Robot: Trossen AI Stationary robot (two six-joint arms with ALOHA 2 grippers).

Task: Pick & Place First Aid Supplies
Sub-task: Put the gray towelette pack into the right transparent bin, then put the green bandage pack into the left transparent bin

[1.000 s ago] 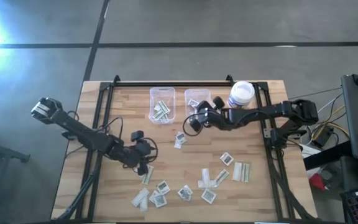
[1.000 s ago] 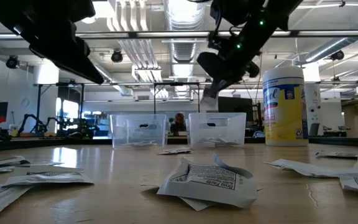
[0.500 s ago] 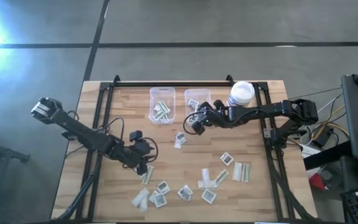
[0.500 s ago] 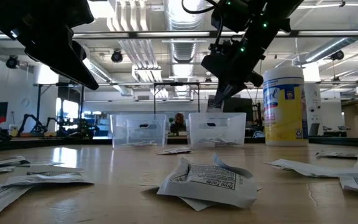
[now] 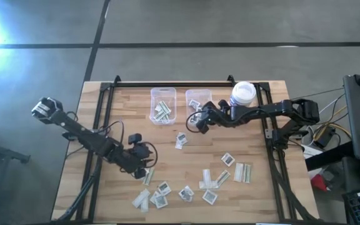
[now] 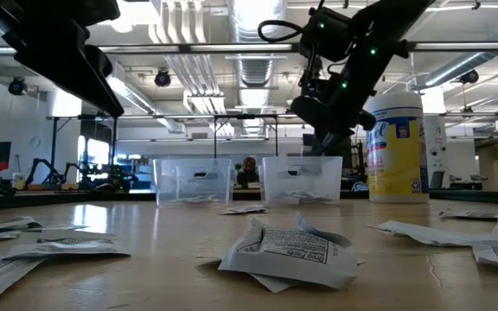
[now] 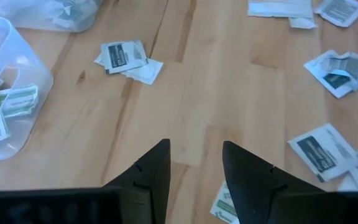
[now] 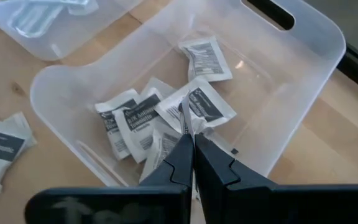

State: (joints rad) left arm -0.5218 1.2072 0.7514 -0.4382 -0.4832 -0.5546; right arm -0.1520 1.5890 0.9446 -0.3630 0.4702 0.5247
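Dark right claw (image 8: 190,146): pinched tight on the edge of a square white packet (image 8: 199,107), poised over the open top of the right bin (image 8: 303,59); in the high view at the near edge of that bin (image 5: 200,119).
Held packet: white paper with dark print, hanging above the packets already in the bin.
Right bin contents (image 8: 132,121): several square white printed packets, lying loose and overlapping on the bottom.
Left bin (image 5: 162,104): clear plastic, just beside the right bin at the far side of the surface; long narrow strips with green print inside (image 7: 2,106).
Jar (image 5: 242,94): white lid, yellowish body, just beside the right bin, next to the right arm.
Left claw (image 7: 194,163): fingers apart, nothing between them; low over bare wood at the near left part of the surface (image 5: 144,167).
Strip by left claw (image 7: 224,202): pale packet with green print, partly hidden under one finger; contact cannot be told.
Two overlapping packets (image 5: 180,140): in the middle of the surface, between both claws, near side of the bins.
Near scatter (image 5: 186,192): square packets and narrow strips spread along the near edge, from beside the left claw across to the right.
Right-side pair (image 5: 242,172): long pale strips side by side, with a square packet (image 5: 228,159) near them.
Surface (image 5: 261,200): light wooden planks, black frame round the edges.
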